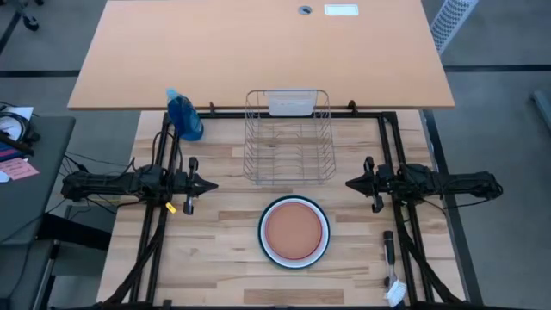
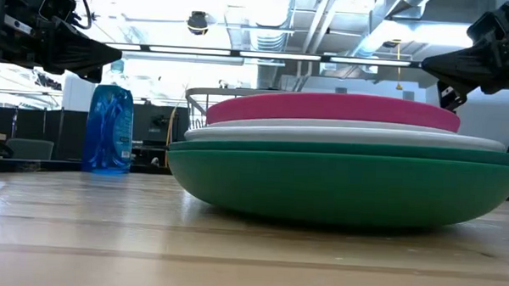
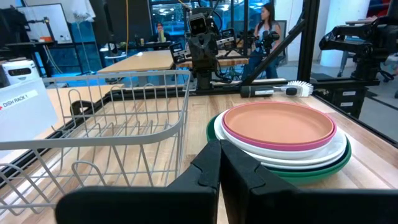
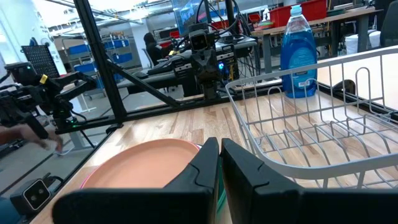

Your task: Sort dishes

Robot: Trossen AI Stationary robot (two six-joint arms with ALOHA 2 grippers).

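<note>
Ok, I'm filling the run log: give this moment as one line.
stage: not started | plate stack: table front centre, salmon plate on top | dish rack: empty | left gripper: shut, left of stack | right gripper: shut, right of stack

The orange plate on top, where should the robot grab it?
Probably by the raised rim of the orange plate, pinching one edge from the side. It lies flat on the stack of plates, so only its rim sticks out.
</note>
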